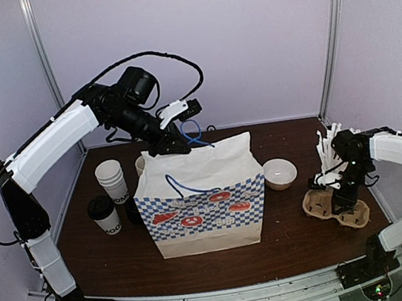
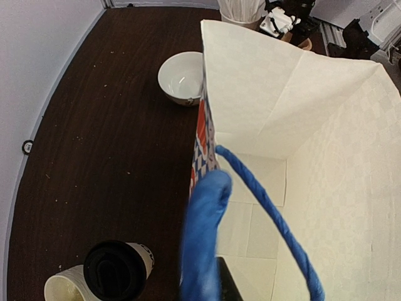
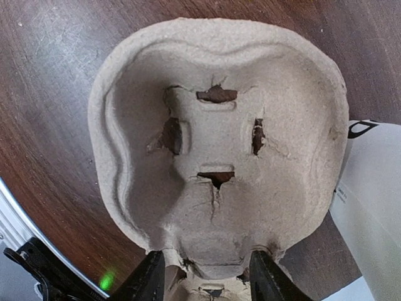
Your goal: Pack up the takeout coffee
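Cup stands upright on worktop, left of bag, black lid on, long axis vertical; just beside it, toward the back, a stack of unlidded white cups. Left hand hangs above the bag's back rim, pressed together on blue handle, holding that loop up so the mouth gapes; cup lies below this hand, off to its left and toward the arm bases, outside the bag wall. Right hand sits well apart on the far side of the bag, fingers either side of the narrow middle of pulp carrier; cannot tell whether they pinch it or only straddle it. Judgement: left hand is much the nearer to cup but occupied with handle; right hand would have to cross or round the bag; the move turns on cup being left of and lower than the open mouth, so it wants raising upright, over the rim, then down. Count: two lidded cups; one stack, number in it unclear; one bag with two blue handles, one held, one draped on the front face; one bowl right of bag; one carrier; one bunch of white sticks behind carrier; no cup seen inside bag from left wrist view.
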Tool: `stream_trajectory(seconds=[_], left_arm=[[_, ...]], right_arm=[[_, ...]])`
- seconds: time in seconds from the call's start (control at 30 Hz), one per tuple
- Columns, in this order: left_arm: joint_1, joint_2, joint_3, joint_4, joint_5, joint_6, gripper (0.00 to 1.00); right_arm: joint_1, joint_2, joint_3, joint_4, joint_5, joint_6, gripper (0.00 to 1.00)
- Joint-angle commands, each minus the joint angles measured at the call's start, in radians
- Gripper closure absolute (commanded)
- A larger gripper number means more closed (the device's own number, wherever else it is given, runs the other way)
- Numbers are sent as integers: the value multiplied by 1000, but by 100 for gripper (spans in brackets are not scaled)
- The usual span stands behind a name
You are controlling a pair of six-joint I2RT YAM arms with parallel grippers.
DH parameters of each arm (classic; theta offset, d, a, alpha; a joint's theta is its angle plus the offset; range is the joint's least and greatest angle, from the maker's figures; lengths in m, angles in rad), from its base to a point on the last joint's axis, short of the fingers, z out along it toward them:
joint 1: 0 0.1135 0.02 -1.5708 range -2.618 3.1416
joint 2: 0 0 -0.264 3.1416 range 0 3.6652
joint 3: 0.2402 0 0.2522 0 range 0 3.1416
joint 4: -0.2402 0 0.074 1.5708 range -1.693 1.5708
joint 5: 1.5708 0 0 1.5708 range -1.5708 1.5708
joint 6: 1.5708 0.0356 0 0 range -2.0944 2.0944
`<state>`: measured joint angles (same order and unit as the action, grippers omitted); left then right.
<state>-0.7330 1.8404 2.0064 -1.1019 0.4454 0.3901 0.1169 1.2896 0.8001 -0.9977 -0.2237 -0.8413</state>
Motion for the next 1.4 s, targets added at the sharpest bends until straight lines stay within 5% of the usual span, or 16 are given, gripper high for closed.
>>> stream_trajectory(seconds=[0.0, 1.37], left_arm=[[-5, -27, -13, 0, -5, 1, 95], [-5, -31, -24, 0, -14, 7, 94]], right_arm=[[-6, 26, 6, 18, 26, 32, 51], [-1, 2, -42, 64, 37, 85, 52]])
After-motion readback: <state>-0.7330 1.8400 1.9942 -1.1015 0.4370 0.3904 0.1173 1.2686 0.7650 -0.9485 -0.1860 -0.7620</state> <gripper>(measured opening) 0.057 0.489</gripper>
